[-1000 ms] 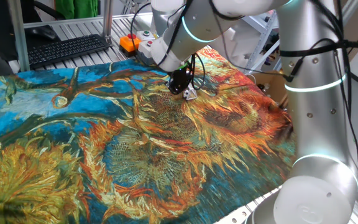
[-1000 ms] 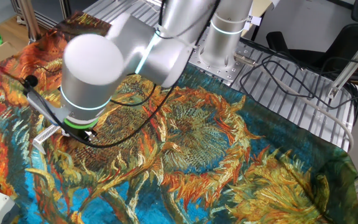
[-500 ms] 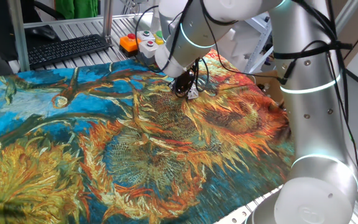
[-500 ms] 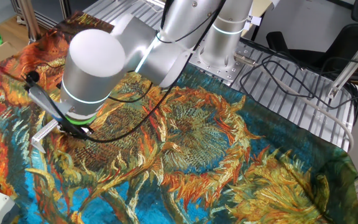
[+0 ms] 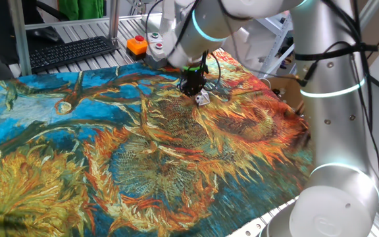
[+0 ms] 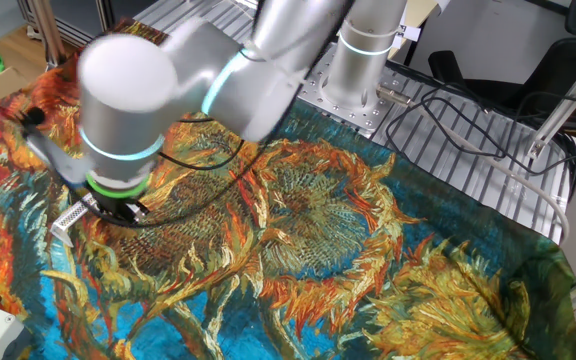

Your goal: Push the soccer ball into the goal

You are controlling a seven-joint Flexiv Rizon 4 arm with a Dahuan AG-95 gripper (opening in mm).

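Gripper point(image 5: 195, 92) is pointing steeply down at the cloth point(image 5: 143, 171), tips sitting just over the fabric. Jaws are reading as closed: the dark fingers are showing as one block with no gap, and nothing is showing between them.

Goal point(image 5: 202, 99) is lying on the cloth right beside the jaws. In one fixed view it is sitting just below and right of the tips, close enough that I can't tell whether they're touching. In the other fixed view the goal point(image 6: 69, 217) is showing as a pale wedge just left of the gripper point(image 6: 118, 211), partly tucked under the wrist.

Ball: I'm not picking it out in either view. It's either hiding behind the fingers or the goal, or getting lost in the busy sunflower print.

Arm point(image 5: 334, 99) is reaching in from the right of one fixed view and arching over the jaws. In the other view its big joint point(image 6: 133, 95) is hanging directly above them. A black cable point(image 6: 208, 195) is looping from the wrist out over the cloth, right of the jaws.

Button box point(image 5: 151, 45) is sitting beyond the jaws, off the far edge of the cloth and well apart from the goal. Keyboard point(image 5: 71, 51) is lying further left of that, on the slatted table point(image 5: 91, 29).
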